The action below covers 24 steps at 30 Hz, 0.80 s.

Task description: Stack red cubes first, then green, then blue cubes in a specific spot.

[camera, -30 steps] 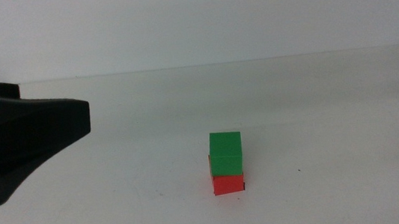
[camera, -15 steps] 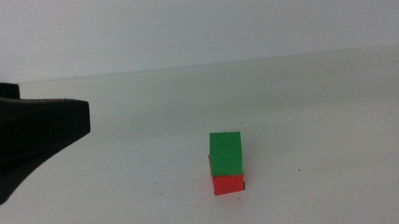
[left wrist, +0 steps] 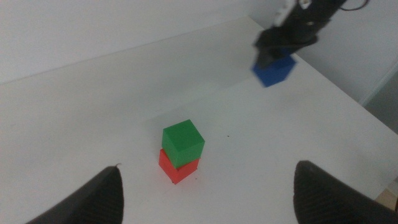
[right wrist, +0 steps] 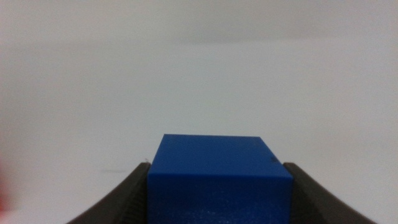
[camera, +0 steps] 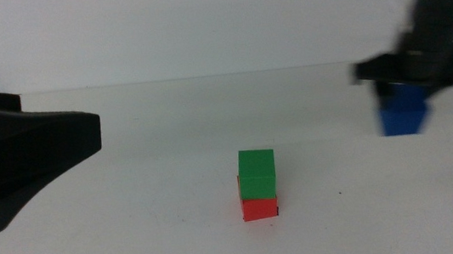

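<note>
Blue is the colour still missing from the stack: the blue cube sits clamped between the jaws of the right tool, held in the air above the worktop toward its right edge, well apart from the pile. Near the front middle of the worktop the green cube rests squarely on the red cube, which covers the marked spot. The left tool waits over the left side, jaws spread wide and empty.

The step in hand looks like carrying blue over to cap the stack. Doing it well likely means keeping the cube level, bringing it directly above green with edges lined up, lowering gently until the faces meet, then parting the jaws straight sideways so the pile is not nudged.
</note>
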Each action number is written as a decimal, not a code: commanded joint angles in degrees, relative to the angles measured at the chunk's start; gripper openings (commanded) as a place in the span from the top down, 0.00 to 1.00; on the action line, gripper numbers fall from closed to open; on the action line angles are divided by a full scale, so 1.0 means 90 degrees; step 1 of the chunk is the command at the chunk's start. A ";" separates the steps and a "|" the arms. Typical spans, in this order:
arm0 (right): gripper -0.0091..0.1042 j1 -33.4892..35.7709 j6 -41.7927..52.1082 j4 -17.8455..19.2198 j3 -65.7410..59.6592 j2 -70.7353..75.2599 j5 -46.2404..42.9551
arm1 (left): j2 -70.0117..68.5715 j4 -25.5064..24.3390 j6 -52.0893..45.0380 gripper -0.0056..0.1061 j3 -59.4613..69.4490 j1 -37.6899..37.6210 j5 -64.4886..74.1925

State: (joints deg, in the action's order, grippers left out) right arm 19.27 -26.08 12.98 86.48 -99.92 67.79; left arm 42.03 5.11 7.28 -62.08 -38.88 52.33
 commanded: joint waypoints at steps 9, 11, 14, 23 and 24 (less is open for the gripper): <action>0.87 0.2629 -0.2343 0.0404 0.1071 -0.0618 0.0241 | -0.0025 -0.0238 -0.0012 0.11 -0.0043 -0.0004 -0.0081; 0.87 0.2770 -0.2451 0.0367 0.1170 -0.0779 0.0241 | -0.0025 -0.0238 -0.0012 0.11 -0.0043 -0.0004 -0.0081; 0.87 0.2810 -0.2478 0.0190 0.1318 -0.0941 0.0241 | -0.0025 -0.0238 -0.0012 0.11 -0.0043 -0.0004 -0.0081; 0.87 0.2998 -0.2546 0.0363 0.1640 -0.1116 0.0241 | -0.0025 -0.0263 -0.0023 0.11 -0.0043 -0.0004 -0.0081; 0.87 0.2998 -0.2546 0.0363 0.1640 -0.1128 0.0241 | -0.0025 -0.0263 -0.0023 0.11 -0.0043 -0.0004 -0.0081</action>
State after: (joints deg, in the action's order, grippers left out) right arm 46.14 -48.79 15.06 100.60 -110.13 69.48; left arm 42.03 3.25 7.28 -62.08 -38.88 52.33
